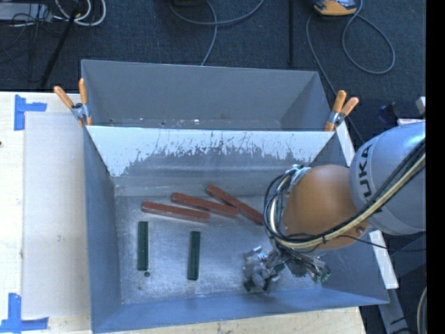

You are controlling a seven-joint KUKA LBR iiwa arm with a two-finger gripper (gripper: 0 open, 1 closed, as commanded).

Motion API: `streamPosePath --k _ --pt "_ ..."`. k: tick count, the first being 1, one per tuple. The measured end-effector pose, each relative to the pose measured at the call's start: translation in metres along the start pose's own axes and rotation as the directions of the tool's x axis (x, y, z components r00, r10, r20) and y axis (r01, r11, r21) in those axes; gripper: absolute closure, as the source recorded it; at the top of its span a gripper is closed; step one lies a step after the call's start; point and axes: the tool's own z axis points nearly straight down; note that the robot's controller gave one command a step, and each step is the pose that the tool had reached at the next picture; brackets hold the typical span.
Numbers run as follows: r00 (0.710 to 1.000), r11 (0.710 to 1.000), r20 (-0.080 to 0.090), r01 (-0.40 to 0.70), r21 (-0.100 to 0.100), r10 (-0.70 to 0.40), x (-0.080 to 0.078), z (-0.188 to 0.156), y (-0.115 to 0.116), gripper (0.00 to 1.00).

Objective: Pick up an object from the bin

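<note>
We are hanging our end effector (262, 273) low over the front right of the bin (208, 103); clenched or released, we cannot tell. The nearest dark green stick (193, 255) is lying to the view's left of it, its long axis running front to back. The brown sticks (208, 204) are lying farther back.

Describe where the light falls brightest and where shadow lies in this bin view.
Camera view: brightest on the bin's sloped back wall; the floor by the left green stick is dimmer; darkest under the arm's orange cover, around the pincer.
</note>
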Motion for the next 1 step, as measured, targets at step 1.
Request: streamPosePath --k 1 --pt "1.000 1.000 0.000 0.002 0.000 -0.002 -0.0001 0.0000 0.0002 1.00"
